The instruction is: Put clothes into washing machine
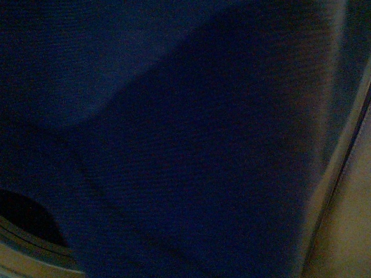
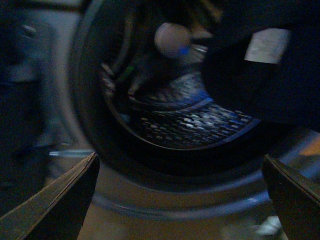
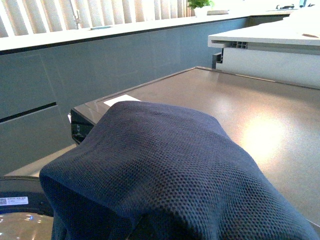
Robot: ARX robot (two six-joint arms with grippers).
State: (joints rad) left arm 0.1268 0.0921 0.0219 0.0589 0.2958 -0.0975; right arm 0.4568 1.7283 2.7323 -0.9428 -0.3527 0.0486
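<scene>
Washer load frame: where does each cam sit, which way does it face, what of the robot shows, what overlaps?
Front: on the robot's body, facing forward; clothes fill nearly the whole frame, washing machine port peeks in lower left; no arm shows.
Left wrist: on the left arm, facing into the perforated drum; both jaws show, wide apart, empty.
Right wrist: on the right arm, looking over the clothes across a grey flat top; jaws hidden under fabric.
Shared: clothes in front and right wrist; port in front and left wrist.

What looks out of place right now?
The dark navy ribbed knit garment hangs right across the front camera, blocking nearly its whole view. Similar navy knit cloth covers the right wrist view's foreground; the right fingers are hidden.
</scene>
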